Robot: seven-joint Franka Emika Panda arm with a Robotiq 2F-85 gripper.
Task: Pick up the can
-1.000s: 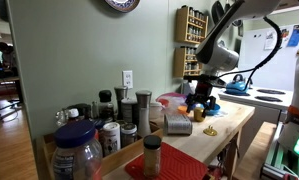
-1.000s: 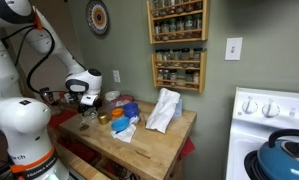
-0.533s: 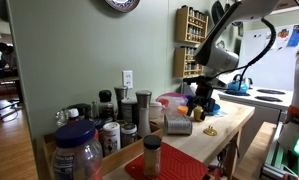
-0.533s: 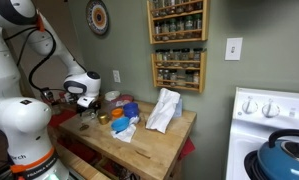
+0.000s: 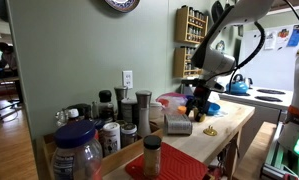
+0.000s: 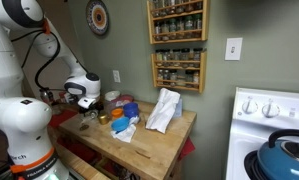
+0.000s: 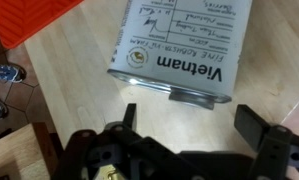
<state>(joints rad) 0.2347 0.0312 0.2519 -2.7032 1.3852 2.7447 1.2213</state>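
Note:
The can (image 7: 179, 50) lies on its side on the wooden counter. It has a silvery rim and a white label printed "Vietnam". It also shows as a silvery-grey block in an exterior view (image 5: 177, 123). My gripper (image 7: 189, 125) is open and empty just above the can's rim, with one black finger on each side of the gap and neither touching the can. In both exterior views the gripper (image 5: 197, 104) (image 6: 86, 107) hangs low over the counter, right beside the can.
Dark-lidded spice jars (image 5: 127, 112) and a large blue-lidded jar (image 5: 77, 148) crowd one end of the counter. A red mat (image 7: 39, 18) lies near the can. A white cloth (image 6: 164, 108), blue items (image 6: 127, 115) and wall spice racks (image 6: 177, 70) are nearby.
The arm's upper links have shifted slightly and the gripper has edged a little lower towards the can. The can has not moved.

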